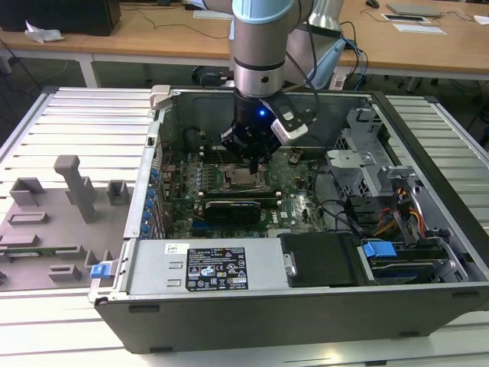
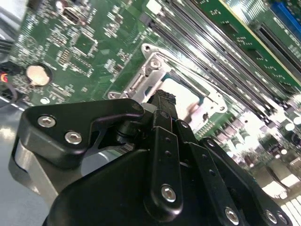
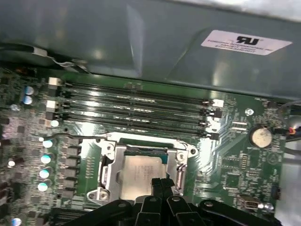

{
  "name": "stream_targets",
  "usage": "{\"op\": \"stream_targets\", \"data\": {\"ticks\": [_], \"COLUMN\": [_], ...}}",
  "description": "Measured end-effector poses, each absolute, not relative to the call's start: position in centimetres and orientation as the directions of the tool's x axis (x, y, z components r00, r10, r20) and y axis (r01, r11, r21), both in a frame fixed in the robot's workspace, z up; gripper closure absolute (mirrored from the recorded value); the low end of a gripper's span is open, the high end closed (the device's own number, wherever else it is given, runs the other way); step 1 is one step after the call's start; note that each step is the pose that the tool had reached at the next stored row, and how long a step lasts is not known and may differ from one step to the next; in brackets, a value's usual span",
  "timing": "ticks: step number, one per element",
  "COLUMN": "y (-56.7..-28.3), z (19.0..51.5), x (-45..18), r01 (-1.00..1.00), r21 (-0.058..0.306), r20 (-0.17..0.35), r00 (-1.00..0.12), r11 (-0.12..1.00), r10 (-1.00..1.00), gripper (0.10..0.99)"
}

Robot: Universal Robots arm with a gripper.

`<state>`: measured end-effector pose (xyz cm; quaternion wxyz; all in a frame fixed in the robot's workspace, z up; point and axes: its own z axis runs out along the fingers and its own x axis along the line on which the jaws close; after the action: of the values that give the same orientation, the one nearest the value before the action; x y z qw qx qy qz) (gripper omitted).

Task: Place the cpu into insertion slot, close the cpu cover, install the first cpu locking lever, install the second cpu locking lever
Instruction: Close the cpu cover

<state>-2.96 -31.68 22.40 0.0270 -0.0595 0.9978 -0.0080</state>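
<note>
gripper [image 3: 158,182]: is hanging just above the cpu [image 3: 138,172], jaws pulled narrow, tips together (gripping nothing).
cpu: is lying flat in the motherboard [image 3: 225,165].
cpu cover [image 3: 109,162]: is lying down around the cpu.

Arm [image 1: 260,46] vertical, hand [image 1: 254,163] pointing down, fingers [image 3: 155,185] together.

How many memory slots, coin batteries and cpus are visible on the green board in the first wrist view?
memory slots: 4
coin battery: 1
cpu: 1
Total: 6
</note>
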Motion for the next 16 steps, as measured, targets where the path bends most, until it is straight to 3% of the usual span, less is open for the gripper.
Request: {"op": "stream_targets", "data": {"ticks": [16], "y": [-31.7], "z": [22.3], "x": [-4.2], "r01": [-0.118], "r21": [-0.021], "r20": [-0.064], "r00": [-0.991], "r11": [0.993], "r10": [-0.119], "gripper": [0.980]}}
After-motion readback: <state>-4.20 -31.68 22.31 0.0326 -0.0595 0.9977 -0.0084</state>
